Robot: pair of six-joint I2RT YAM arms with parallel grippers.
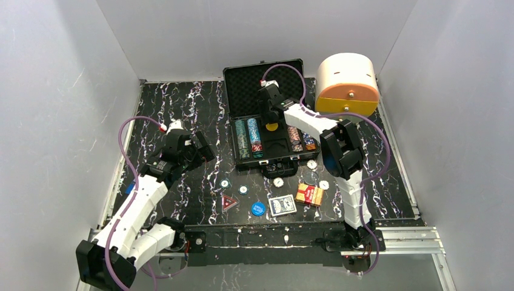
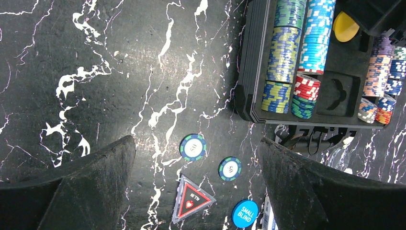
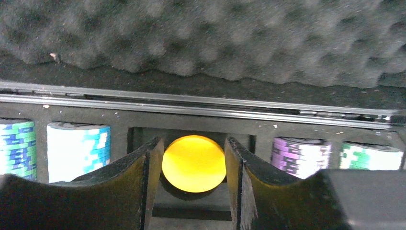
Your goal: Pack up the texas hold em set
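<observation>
A: Right gripper (image 3: 194, 143)?
B: Fingers bracketed the round yellow plastic button (image 3: 193, 165) over the centre slot of the black foam-lined briefcase (image 3: 191, 108), lined up to seat it. Gripped or released, couldn't tell.
A: Left gripper (image 2: 196, 141)?
B: Wide open, empty, above bare table behind and to the left of the loose red triangle marker (image 2: 191, 201), likely next.

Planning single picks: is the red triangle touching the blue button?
Apart. The left wrist view shows a clear gap between the triangle and the blue button.
</observation>
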